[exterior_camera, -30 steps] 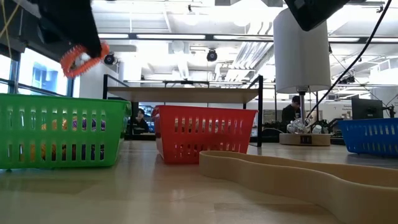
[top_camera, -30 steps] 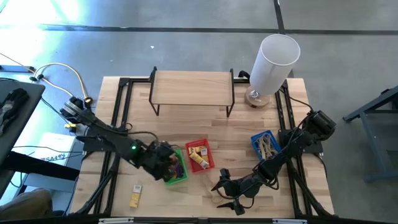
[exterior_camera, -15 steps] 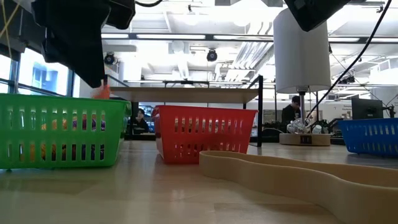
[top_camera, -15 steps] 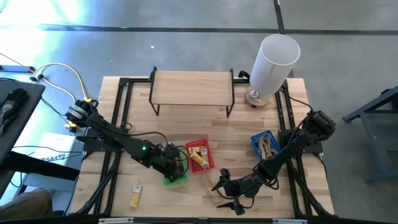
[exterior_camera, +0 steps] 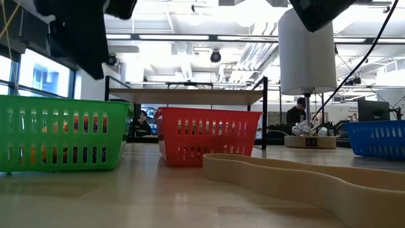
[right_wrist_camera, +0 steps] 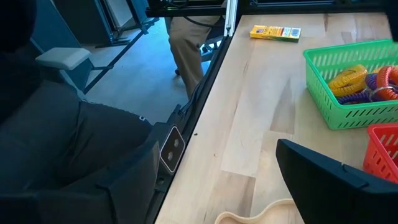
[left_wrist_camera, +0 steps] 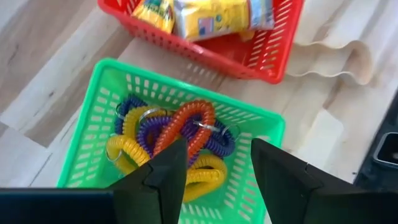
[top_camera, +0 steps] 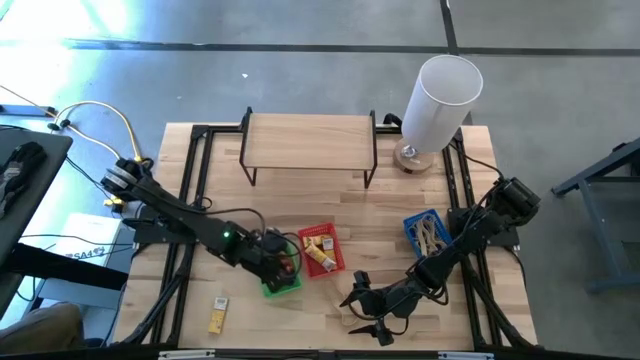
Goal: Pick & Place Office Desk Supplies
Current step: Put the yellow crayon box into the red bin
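Over the green basket (left_wrist_camera: pixel 102 118), left gripper (left_wrist_camera: pixel 217 177) hangs with fingers parted and nothing between them. Coil rings lie loose inside: orange ring (left_wrist_camera: pixel 184 126) on top, purple ring (left_wrist_camera: pixel 219 142) and yellow ring (left_wrist_camera: pixel 127 149) under and beside it. Red basket (top_camera: pixel 321 250) sits just beside the green one, yellow-white packets (left_wrist_camera: pixel 211 15) in it. One more packet (top_camera: pixel 216 316) lies on the table (top_camera: pixel 300 205) near the front-left corner, well apart from the baskets. Blue basket (top_camera: pixel 427 232) on the right holds tan bands, probably rubber bands; too small to be sure. Right gripper (top_camera: pixel 370 312) hangs well above the table near the front edge, fingers spread wide, empty, over a tan band (exterior_camera: pixel 304 179).
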`<state>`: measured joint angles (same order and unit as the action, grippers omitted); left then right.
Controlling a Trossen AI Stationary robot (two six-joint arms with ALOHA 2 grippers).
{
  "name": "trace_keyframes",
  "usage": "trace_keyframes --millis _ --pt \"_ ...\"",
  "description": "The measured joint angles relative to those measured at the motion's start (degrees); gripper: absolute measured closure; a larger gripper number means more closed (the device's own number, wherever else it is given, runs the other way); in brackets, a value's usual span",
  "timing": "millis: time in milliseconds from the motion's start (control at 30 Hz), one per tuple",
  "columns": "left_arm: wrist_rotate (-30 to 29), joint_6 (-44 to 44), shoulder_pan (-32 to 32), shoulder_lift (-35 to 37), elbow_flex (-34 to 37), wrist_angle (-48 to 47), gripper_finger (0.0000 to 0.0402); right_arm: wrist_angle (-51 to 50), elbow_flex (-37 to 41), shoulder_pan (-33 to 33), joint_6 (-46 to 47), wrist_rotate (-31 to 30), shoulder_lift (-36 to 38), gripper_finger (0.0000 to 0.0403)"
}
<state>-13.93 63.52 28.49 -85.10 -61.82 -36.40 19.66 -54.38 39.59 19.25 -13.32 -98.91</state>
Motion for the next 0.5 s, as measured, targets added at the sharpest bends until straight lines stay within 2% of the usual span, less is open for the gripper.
trace_keyframes --millis 267,500 --pt "-1.16 -1.17 2.81 2.4 0.0 0.08 0.0229 -0.03 -0.01 0.0 -0.02 0.0 0.0 0.0092" --pt "-1.4 3.28 5.59 2.06 0.0 0.26 0.0229 -0.07 0.0 0.0 -0.01 0.0 0.0 0.0092"
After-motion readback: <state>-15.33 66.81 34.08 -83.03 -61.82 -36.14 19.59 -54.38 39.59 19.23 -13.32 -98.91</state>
